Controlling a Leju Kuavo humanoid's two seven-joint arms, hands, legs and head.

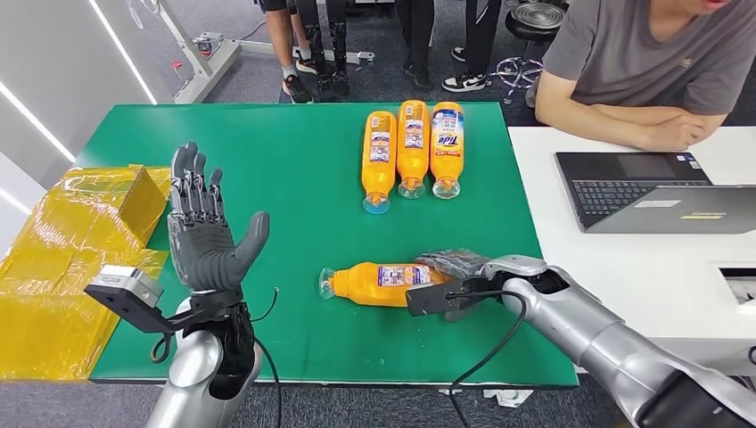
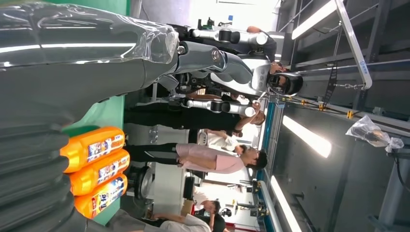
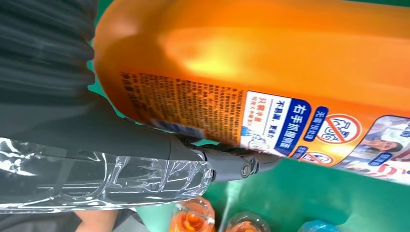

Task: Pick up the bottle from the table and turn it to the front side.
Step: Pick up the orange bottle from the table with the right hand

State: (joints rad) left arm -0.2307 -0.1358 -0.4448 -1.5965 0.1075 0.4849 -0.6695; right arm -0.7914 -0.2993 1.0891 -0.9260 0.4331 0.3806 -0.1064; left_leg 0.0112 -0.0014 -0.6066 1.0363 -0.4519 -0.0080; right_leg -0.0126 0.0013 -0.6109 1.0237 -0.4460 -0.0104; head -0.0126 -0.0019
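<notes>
Closest to me, my left hand (image 1: 203, 234) is standing raised above the green table (image 1: 294, 160), fingers spread, holding nothing. My right hand (image 1: 456, 278) is grasping the bottom end of the orange bottle (image 1: 379, 283), which is lying on its side near the front edge. Three more bottles (image 1: 412, 147) are lying together at the far edge

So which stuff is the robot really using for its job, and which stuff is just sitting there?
For the job:
- orange bottle lying on the green table
- right hand gripping its end
- left hand, raised with fingers spread

Just sitting there:
- three orange bottles in a row
- laptop
- yellow wrapped boxes
</notes>
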